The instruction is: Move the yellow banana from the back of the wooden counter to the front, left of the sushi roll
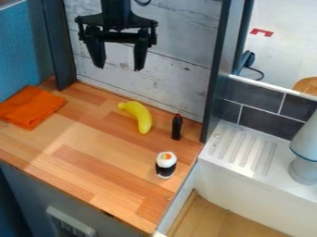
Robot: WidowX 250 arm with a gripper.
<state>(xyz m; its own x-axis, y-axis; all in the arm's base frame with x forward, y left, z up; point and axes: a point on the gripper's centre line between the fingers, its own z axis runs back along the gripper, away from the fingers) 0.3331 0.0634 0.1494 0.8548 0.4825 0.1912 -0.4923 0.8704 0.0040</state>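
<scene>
Banana (143, 119) lies on wood counter (80, 134), seemingly steadied by its curve, at 6 o'clock from gripper (120, 69); fingers apart, holding nothing. Dark bottle (177, 127) at banana's 4 o'clock, sushi piece (166, 165) at 5, both apparently upright on flat bases.

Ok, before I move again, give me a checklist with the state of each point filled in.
1. Tool open with nothing in it: ok, its fingers are apart and the gap is empty.
2. Tool down at counter level: not ok, it hangs above, in front of the white boards.
3. Banana lying free: ok, apart from the bottle and nothing on top of it.
4. Sushi apart from the bottle: ok, bare wood shows between them.
5. Cloth away from the banana: ok, it lies well off to one side.
6. Exact tool height over the counter: cannot tell from this angle.
</scene>
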